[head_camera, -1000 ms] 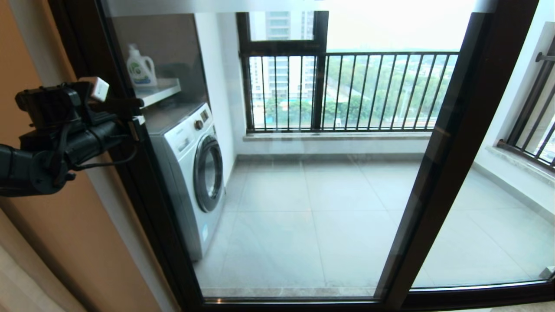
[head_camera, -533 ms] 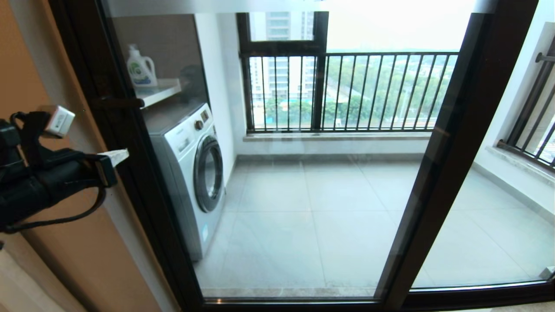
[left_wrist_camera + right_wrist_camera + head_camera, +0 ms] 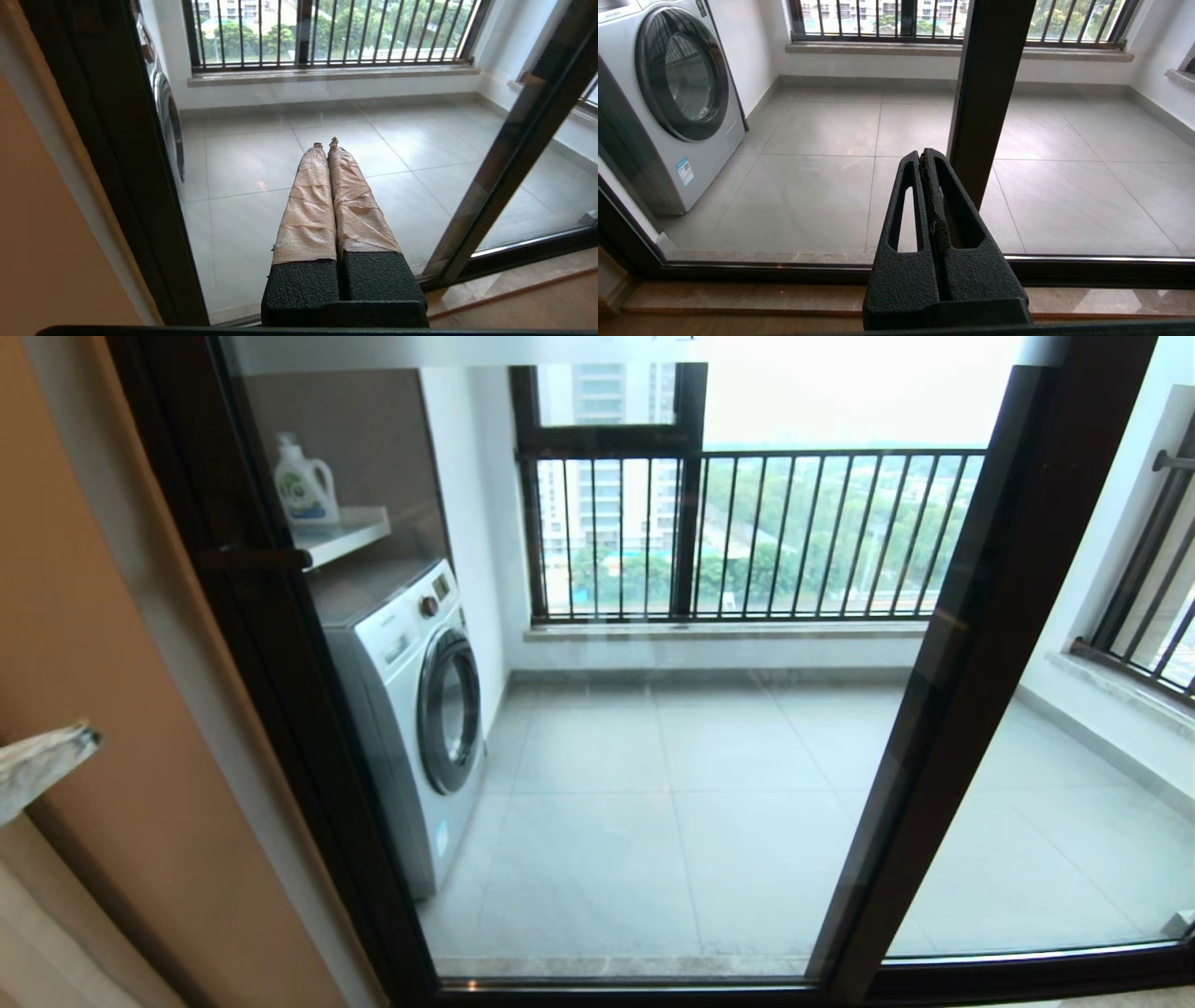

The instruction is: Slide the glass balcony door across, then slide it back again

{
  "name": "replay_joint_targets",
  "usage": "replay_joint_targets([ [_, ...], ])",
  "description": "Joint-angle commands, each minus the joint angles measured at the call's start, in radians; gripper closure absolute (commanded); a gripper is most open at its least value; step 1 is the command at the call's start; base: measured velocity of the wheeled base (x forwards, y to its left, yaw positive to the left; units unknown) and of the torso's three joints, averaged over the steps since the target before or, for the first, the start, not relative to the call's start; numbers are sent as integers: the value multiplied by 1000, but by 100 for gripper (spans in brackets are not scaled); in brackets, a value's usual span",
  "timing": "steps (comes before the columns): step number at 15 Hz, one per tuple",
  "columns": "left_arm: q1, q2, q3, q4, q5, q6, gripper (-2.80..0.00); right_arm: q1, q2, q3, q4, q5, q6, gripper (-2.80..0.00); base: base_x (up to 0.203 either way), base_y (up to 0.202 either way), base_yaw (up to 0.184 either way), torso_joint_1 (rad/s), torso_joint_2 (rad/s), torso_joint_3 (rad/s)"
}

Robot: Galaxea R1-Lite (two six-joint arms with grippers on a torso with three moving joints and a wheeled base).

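Observation:
The glass balcony door (image 3: 299, 728) fills the head view, its dark left stile hard against the wall side. Its slim dark pull handle (image 3: 252, 558) has nothing on it. My left gripper (image 3: 325, 143) is shut and empty, hanging low in front of the glass, back from the left stile (image 3: 117, 140). In the head view only its taped fingers (image 3: 47, 761) poke in at the left edge, well below the handle. My right gripper (image 3: 923, 156) is shut and empty, low by the door's right stile (image 3: 990, 84), and the head view does not show it.
Behind the glass stand a washing machine (image 3: 411, 709), a detergent bottle (image 3: 303, 481) on a shelf and the black barred railing (image 3: 747, 532). An orange wall (image 3: 93, 616) bounds the left. A second glass panel (image 3: 1074, 803) lies to the right. The dark floor track (image 3: 738, 270) runs along the bottom.
My left arm has drawn away from the handle, moving level to the left until only its fingertips show in the head view. The door has not moved.

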Motion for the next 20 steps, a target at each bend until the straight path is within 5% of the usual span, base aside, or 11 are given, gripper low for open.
replay_joint_targets([
  [1,-16,-348,-25,251,-12,-14,0,0,1,12,0,1,-1,0,0,0,0,0,0,0],
  [3,-32,-502,-97,518,-91,-26,0,0,1,12,0,1,-1,0,0,0,0,0,0,0],
  [6,-20,-621,-101,653,-151,-28,0,0,1,12,0,1,-1,0,0,0,0,0,0,0],
  [9,-22,-681,-47,658,-117,-11,0,0,1,12,0,1,-1,0,0,0,0,0,0,0],
  [13,-24,-734,104,652,68,82,0,0,1,12,0,1,-1,0,0,0,0,0,0,0],
  [15,-24,-736,172,624,101,92,0,0,1,12,0,1,-1,0,0,0,0,0,0,0],
  [20,-24,-737,437,341,220,201,0,0,1,12,0,1,-1,0,0,0,0,0,0,0],
])
